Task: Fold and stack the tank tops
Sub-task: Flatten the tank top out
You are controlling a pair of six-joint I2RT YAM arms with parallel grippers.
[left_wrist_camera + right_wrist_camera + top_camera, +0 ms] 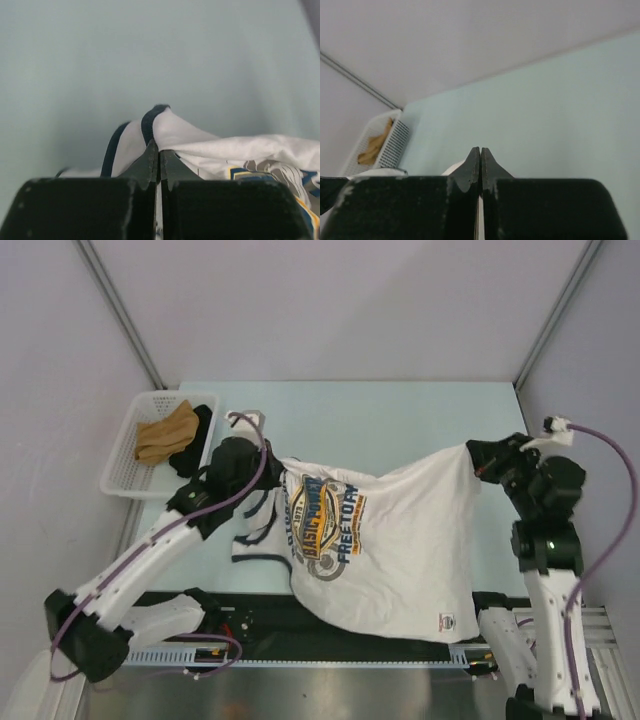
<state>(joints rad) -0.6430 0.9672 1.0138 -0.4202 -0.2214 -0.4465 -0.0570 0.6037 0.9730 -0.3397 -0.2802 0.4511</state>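
Observation:
One white tank top (400,540) with navy trim and a blue-and-orange chest print (325,525) hangs stretched between my two grippers above the table, print up, its lower part drooping over the near edge. My left gripper (268,472) is shut on the navy-trimmed underarm corner; in the left wrist view the cloth (165,130) is pinched between the closed fingertips (159,150). My right gripper (476,458) is shut on the top's right corner; in the right wrist view a sliver of white cloth (452,169) shows beside the closed tips (480,152).
A white mesh basket (122,455) at the back left holds tan and black cloth (168,432); it also shows in the right wrist view (395,145). The pale green table (400,420) stretches behind the top. Frame posts stand at both back corners.

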